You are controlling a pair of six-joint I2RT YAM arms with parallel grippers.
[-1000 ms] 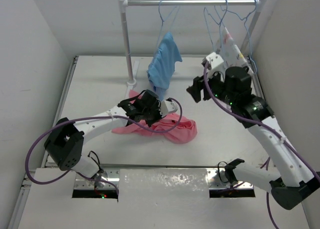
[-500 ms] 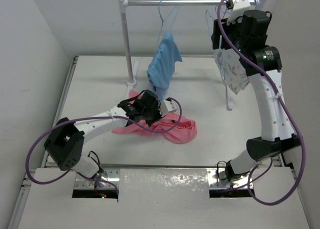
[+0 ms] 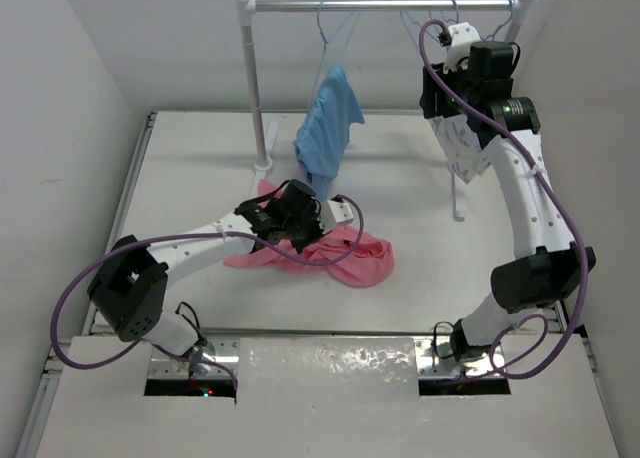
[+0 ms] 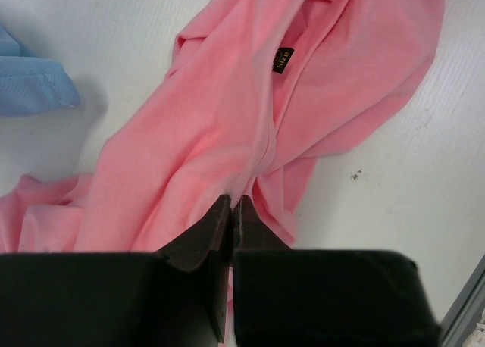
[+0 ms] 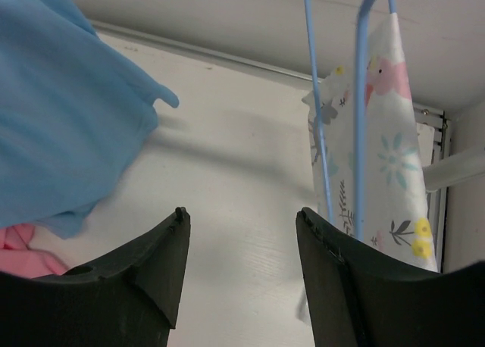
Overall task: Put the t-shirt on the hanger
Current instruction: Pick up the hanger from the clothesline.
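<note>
Left jaws pinching t-shirt [image 4: 227,127], right jaws apart beside patterned cloth [image 5: 394,150]

Under the rail [image 3: 380,5], a gap stands free between the hanging blue shirt [image 3: 328,128] and the white patterned cloth [image 3: 462,146]; bare counter [image 3: 400,168] shows through it. The right hand [image 5: 242,212], fingers apart, hangs just below the rail at the gap's right side. Thin blue hanger wires [image 5: 360,135] cross directly ahead of it, with the cloth just behind them. The rail's left post [image 3: 254,88] blocks the way beside the shirt. Forward of the rail, the t-shirt [image 3: 350,256] heap, pinched by the left hand [image 4: 231,207], fills the mid-counter; to its right the counter lies open.
</note>
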